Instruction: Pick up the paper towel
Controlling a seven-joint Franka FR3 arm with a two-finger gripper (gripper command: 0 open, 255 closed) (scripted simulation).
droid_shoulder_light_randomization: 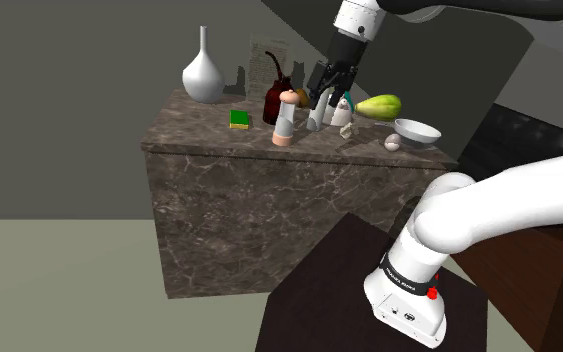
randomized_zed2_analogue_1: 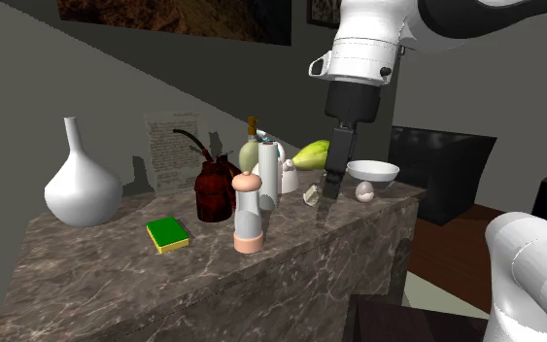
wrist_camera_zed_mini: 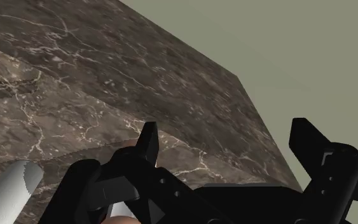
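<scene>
Shoulder view, biggest first: brown veined marble counter (droid_shoulder_light_randomization: pixel 269 220), a tall block. White Franka arm (droid_shoulder_light_randomization: pixel 509 215) reaching over counter's top from dark stand (droid_shoulder_light_randomization: pixel 314 300) before counter's front face. Toward the shoulder view's left end of counter's top: white long-necked vase (droid_shoulder_light_randomization: pixel 203 78). At counter's back, mid-top: dark red jug (droid_shoulder_light_randomization: pixel 272 100) with thin curved spout. Toward counter's other end: green papaya-like fruit (droid_shoulder_light_randomization: pixel 379 106), then white bowl (droid_shoulder_light_randomization: pixel 417 131) by the front corner. Black gripper (wrist_camera_zed_mini: pixel 227 130) hanging tips-down close over counter's mid-top, fingers (wrist_camera_zed_mini: pixel 149 143) spread well apart, clasping nothing, bare marble between them. Task's paper towel (randomized_zed2_analogue_1: pixel 268 180): white roll standing upright mid-top on counter, near gripper but outside the fingers, not touched. White pepper grinder (droid_shoulder_light_randomization: pixel 285 120) with pinkish base and cap, upright near counter's front edge. Green sponge (droid_shoulder_light_randomization: pixel 239 119) with yellow underside, flat on counter's top between vase and grinder. Small pale egg-like ball (droid_shoulder_light_randomization: pixel 393 143) at counter's front edge, just beside bowl.
</scene>
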